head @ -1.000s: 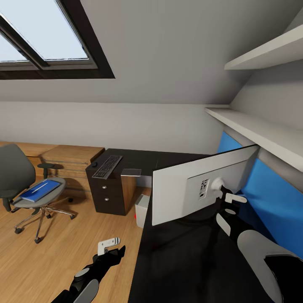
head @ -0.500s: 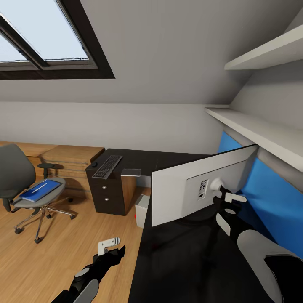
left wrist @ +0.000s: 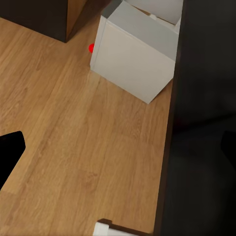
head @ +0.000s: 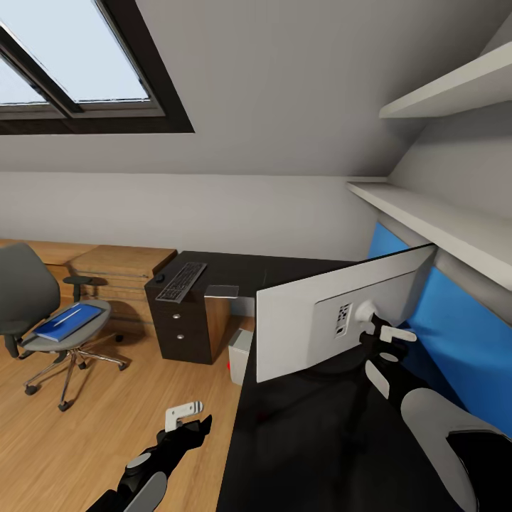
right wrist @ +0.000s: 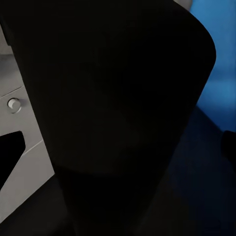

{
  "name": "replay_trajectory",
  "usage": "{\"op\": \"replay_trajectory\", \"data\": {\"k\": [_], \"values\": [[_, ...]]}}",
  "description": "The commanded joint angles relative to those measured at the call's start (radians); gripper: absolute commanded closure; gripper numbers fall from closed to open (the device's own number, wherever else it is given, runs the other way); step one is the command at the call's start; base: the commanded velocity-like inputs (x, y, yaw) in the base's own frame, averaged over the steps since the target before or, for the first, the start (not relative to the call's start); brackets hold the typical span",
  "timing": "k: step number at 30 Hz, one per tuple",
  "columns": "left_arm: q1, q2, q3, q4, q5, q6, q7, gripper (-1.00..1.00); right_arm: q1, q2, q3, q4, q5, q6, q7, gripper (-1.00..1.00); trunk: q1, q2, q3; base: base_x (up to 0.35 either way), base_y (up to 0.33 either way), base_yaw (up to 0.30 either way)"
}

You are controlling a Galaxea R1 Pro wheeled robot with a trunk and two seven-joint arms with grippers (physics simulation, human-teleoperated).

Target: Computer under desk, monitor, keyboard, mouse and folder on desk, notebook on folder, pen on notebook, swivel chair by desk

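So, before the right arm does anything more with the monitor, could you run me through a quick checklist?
1. Monitor on the desk: ok.
2. Screen faces the room: not ok, its grey back faces the camera.
3. Right gripper gripping the stand: cannot tell.
4. Left gripper clear of the desk, over the floor: ok.
5. Computer under the desk: ok, at its edge.
6. Keyboard on the desk: ok, it lies above the drawer cabinet.

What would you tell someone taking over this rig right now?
Right gripper is at the monitor's stand behind the screen; grip not discernible. Left gripper hangs free over the floor. Monitor stands on the desk; computer sits under it. Keyboard lies on the black desktop; folder on the swivel chair. Left: keyboard, mouse, folder, notebook, pen, chair.
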Motion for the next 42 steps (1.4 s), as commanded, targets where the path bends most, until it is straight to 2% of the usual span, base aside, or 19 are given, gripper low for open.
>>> {"op": "replay_trajectory", "data": {"k": [1, 15, 26, 42], "values": [[-0.001, 0.001, -0.003, -0.002, 0.006, 0.001, 0.008, -1.0, -0.001, -0.001, 0.009, 0.001, -0.011, -0.004, -0.004, -1.0, 0.0, -0.001, -0.002, 0.0, 0.0, 0.0], [-0.001, 0.001, -0.004, -0.002, 0.006, 0.002, 0.007, -1.0, -0.001, -0.001, 0.009, 0.001, -0.011, -0.004, -0.004, -1.0, 0.0, -0.001, -0.002, -0.037, 0.004, 0.0], [-0.001, -0.011, -0.009, 0.002, 0.006, 0.003, 0.008, -1.0, -0.001, -0.001, 0.009, 0.001, -0.011, -0.004, -0.004, -1.0, 0.0, -0.001, -0.002, -0.279, 0.099, 0.0], [-0.002, -0.013, -0.007, 0.03, 0.006, 0.002, 0.008, -1.0, -0.001, -0.001, 0.01, 0.001, -0.011, -0.004, -0.004, -1.0, 0.0, -0.001, -0.002, -0.311, 0.145, 0.0]]}}
